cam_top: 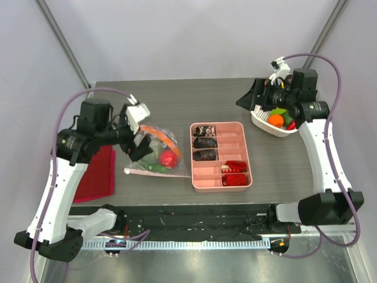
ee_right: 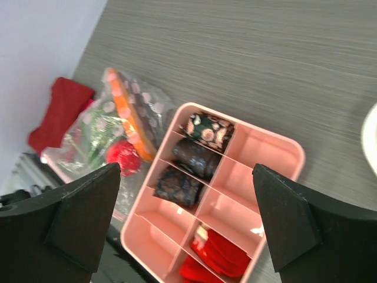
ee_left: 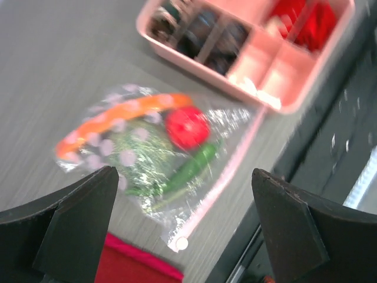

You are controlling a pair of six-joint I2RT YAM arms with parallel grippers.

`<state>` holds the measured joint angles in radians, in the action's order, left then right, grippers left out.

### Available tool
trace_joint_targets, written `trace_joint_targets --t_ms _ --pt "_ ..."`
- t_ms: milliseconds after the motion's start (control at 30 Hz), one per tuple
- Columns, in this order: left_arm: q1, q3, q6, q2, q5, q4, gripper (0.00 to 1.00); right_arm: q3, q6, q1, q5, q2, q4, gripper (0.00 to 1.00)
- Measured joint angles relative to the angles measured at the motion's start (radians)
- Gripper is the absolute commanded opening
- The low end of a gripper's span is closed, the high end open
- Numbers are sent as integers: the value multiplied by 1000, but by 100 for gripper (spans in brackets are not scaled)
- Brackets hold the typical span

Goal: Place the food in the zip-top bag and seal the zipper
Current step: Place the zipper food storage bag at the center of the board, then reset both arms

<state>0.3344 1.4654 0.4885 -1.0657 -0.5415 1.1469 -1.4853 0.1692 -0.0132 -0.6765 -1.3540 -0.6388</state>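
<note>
The clear zip-top bag lies flat on the table left of centre, with a red tomato, an orange wedge and green pieces inside. Its pale zipper strip runs along the near edge and ends in a small round tab. My left gripper hovers open over the bag's left end, holding nothing. In the right wrist view the bag lies left of the tray. My right gripper is open and empty at the far right, beside a white basket holding more toy food.
A pink compartment tray with dark lumps and red pieces sits right of the bag. A red folded cloth lies at the left near edge. The table's front edge runs just below the bag.
</note>
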Motion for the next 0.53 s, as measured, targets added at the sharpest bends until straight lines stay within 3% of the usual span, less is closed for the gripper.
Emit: trace_joint_targets --t_ms 133,233,533 --pt "-14 162 -231 -86 119 -72 100 69 -71 0 70 116 -21 100" --pt "-28 198 -353 -155 203 -105 100 141 -116 0 112 180 -31 100" --pt "-69 35 -538 -309 341 -121 100 338 -177 0 191 224 -47 100"
